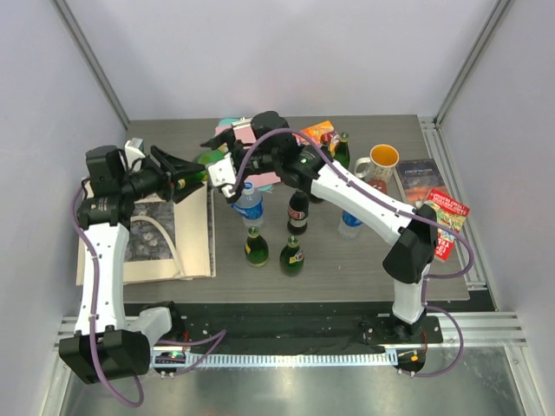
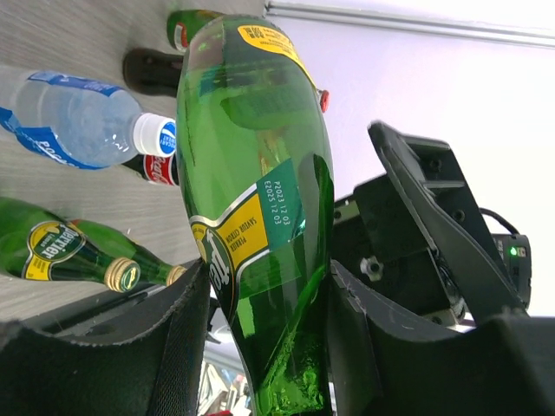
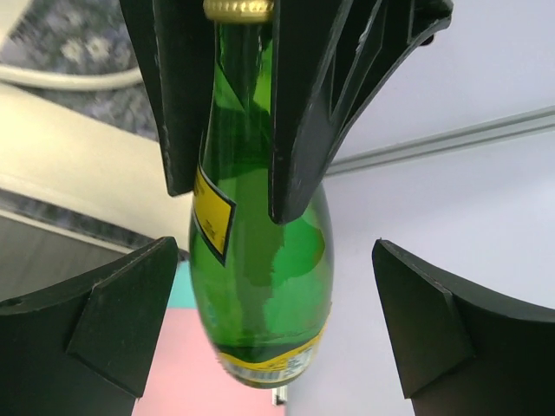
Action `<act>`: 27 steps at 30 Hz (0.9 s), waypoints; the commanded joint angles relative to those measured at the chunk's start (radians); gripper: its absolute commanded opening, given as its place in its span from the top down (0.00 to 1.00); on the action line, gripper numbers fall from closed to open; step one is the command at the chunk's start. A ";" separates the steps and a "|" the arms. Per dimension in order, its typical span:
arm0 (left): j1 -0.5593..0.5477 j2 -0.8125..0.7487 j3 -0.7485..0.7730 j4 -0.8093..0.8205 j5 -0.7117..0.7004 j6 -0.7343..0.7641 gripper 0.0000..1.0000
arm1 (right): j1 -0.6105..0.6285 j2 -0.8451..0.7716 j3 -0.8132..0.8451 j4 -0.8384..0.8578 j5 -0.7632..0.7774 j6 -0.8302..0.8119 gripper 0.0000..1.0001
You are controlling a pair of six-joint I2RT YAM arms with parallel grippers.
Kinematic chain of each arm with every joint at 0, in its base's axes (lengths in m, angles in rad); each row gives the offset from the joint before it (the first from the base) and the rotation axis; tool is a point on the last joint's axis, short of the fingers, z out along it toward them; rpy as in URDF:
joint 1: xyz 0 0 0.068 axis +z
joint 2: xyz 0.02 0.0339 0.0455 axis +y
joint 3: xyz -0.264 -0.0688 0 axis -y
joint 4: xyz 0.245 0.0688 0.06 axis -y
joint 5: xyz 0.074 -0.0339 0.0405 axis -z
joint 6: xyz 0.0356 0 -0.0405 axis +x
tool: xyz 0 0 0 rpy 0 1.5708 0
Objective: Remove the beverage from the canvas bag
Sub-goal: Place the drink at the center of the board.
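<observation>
Gripping a green glass bottle point(image 1: 208, 159) by the neck with the left fingers point(image 2: 186, 342), clamped just under the gold cap point(image 3: 238, 9). Held on its side in the air, base pointing toward the right arm, over the surface point(image 1: 347, 269) near its far edge, just beyond the far right corner of the canvas bag point(image 1: 198, 236). Wholly outside the bag, with neck and cap toward the left arm. Spread wide with the right fingers point(image 3: 117, 325), one on each side of the bottle's broad lower body, apart from the glass and gripping nothing. Lying flat along the left edge of the surface, as to the bag, dark printed picture point(image 1: 152, 227) facing up. Standing upright near the middle of the surface: a water bottle point(image 1: 250, 206), a cola bottle point(image 1: 297, 213) and two green bottles point(image 1: 256, 248), all nearer the arms' bases than the held one.
</observation>
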 commanded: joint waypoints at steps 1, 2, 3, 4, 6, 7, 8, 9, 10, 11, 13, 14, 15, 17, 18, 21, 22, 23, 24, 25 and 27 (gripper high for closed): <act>-0.014 -0.016 0.071 0.113 0.125 -0.003 1.00 | -0.001 0.005 -0.018 -0.022 0.060 -0.179 0.00; -0.015 -0.013 0.075 0.111 0.126 -0.003 1.00 | -0.001 0.005 -0.025 -0.023 0.062 -0.192 0.00; -0.020 -0.010 0.075 0.111 0.128 -0.003 1.00 | -0.003 0.004 -0.034 -0.028 0.063 -0.201 0.00; -0.023 -0.008 0.075 0.110 0.128 -0.004 1.00 | -0.001 0.005 -0.038 -0.028 0.063 -0.215 0.00; -0.031 -0.005 0.078 0.108 0.130 0.000 1.00 | -0.003 0.008 -0.045 -0.031 0.056 -0.218 0.00; -0.032 -0.004 0.078 0.102 0.131 0.002 1.00 | -0.001 0.010 -0.045 -0.031 0.051 -0.218 0.00; -0.032 -0.001 0.082 0.101 0.131 0.008 1.00 | -0.001 0.010 -0.045 -0.031 0.037 -0.217 0.00; -0.034 -0.001 0.083 0.093 0.128 0.010 1.00 | -0.001 0.010 -0.040 -0.028 0.033 -0.212 0.00; -0.035 -0.001 0.083 0.090 0.128 0.011 1.00 | 0.000 0.008 -0.038 -0.027 0.027 -0.207 0.01; -0.035 0.001 0.083 0.087 0.128 0.014 1.00 | 0.002 0.010 -0.038 -0.023 0.023 -0.201 0.01; -0.035 0.001 0.083 0.081 0.126 0.017 1.00 | 0.005 0.010 -0.037 -0.020 0.023 -0.198 0.04; -0.035 0.002 0.083 0.081 0.125 0.019 1.00 | 0.005 0.008 -0.037 -0.016 0.025 -0.192 0.05; -0.035 0.001 0.083 0.078 0.125 0.019 1.00 | 0.005 0.007 -0.040 -0.013 0.025 -0.184 0.08; -0.037 0.002 0.088 0.074 0.122 0.019 1.00 | 0.008 0.005 -0.043 -0.008 0.029 -0.180 0.12; -0.035 0.001 0.088 0.076 0.123 0.019 1.00 | 0.008 0.005 -0.046 -0.004 0.030 -0.175 0.17; -0.037 0.004 0.094 0.071 0.123 0.019 1.00 | 0.012 0.001 -0.055 0.013 0.033 -0.166 0.30; -0.037 0.004 0.098 0.073 0.125 0.019 1.00 | 0.012 -0.001 -0.058 0.019 0.033 -0.163 0.34; -0.037 0.004 0.101 0.070 0.123 0.019 1.00 | 0.014 -0.004 -0.066 0.036 0.033 -0.163 0.43; -0.037 0.005 0.100 0.071 0.125 0.020 1.00 | 0.016 -0.006 -0.072 0.049 0.031 -0.160 0.46; -0.037 0.004 0.100 0.068 0.123 0.020 1.00 | 0.016 -0.007 -0.080 0.061 0.030 -0.160 0.48; -0.037 0.005 0.097 0.064 0.122 0.025 1.00 | 0.019 -0.022 -0.109 0.124 0.026 -0.140 0.70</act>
